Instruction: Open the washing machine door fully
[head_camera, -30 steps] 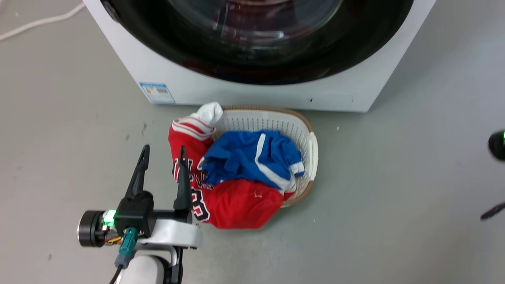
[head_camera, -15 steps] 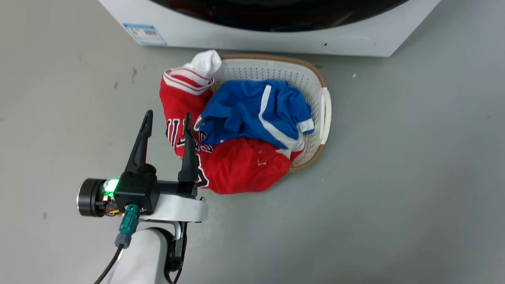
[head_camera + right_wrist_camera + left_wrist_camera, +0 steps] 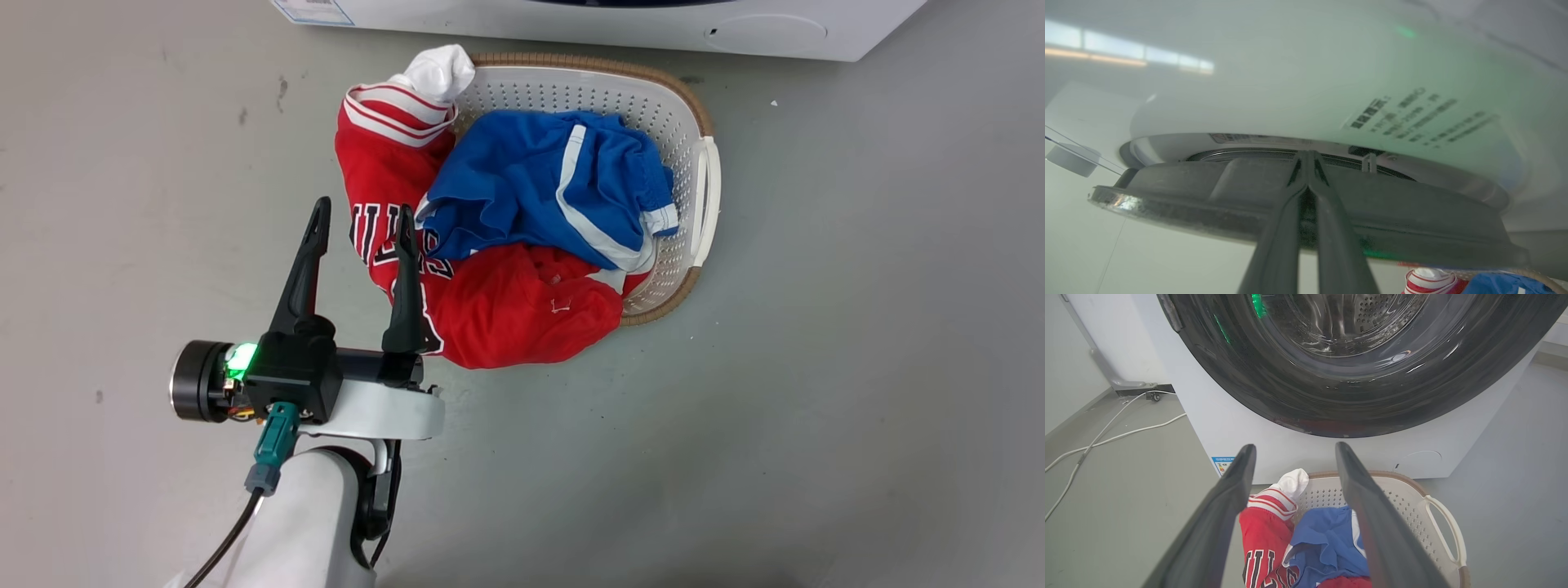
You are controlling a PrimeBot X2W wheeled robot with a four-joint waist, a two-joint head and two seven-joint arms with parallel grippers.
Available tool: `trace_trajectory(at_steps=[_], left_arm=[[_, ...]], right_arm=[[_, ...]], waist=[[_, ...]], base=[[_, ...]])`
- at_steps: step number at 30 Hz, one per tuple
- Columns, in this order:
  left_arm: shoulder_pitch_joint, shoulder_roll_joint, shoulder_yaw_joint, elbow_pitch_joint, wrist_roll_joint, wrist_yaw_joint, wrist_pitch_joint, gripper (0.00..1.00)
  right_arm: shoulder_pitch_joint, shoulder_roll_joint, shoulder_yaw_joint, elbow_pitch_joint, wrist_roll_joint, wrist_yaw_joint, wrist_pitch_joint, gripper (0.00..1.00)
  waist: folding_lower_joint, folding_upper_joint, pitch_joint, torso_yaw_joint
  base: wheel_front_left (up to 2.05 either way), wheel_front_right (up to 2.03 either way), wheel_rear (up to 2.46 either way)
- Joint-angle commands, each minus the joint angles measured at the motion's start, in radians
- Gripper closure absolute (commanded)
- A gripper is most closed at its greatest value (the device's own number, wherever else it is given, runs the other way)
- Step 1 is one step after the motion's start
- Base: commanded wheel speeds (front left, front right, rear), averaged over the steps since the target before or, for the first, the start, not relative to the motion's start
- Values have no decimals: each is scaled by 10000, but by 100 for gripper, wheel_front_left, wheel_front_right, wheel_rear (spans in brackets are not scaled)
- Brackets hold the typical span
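One washing machine (image 3: 1241, 433) on grey floor (image 3: 816, 367), black glass door (image 3: 1290, 388) across its front, with a narrow gap behind the rim in right wrist view. Laundry basket (image 3: 571, 90) just before it holds red jersey (image 3: 506, 310) and blue shorts (image 3: 522, 180). Fingers of right gripper (image 3: 1306, 157) pressed together, tips at door edge; left gripper (image 3: 364, 208) spread apart, empty, beside the jersey.

washing machine door (image 3: 1355, 396): glossy black, glass | basket (image 3: 694, 139): perforated white plastic | jersey (image 3: 506, 310): red cloth
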Motion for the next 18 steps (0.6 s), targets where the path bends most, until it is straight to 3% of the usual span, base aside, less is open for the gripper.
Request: trace_trajectory(at_steps=[1,18], left_arm=[[-212,-14,-46,-2,-56,47,-28,0],[-286,-14,-171,264,-205,39,-28,0]], right_arm=[[-244,7,206,121,-143,2,139,100],[70,219,1030,-100,-630,12,935,100]], waist=[[-1,0,85,24],[-1,0,-33,-61]], base=[[0,0,0],[0,0,0]])
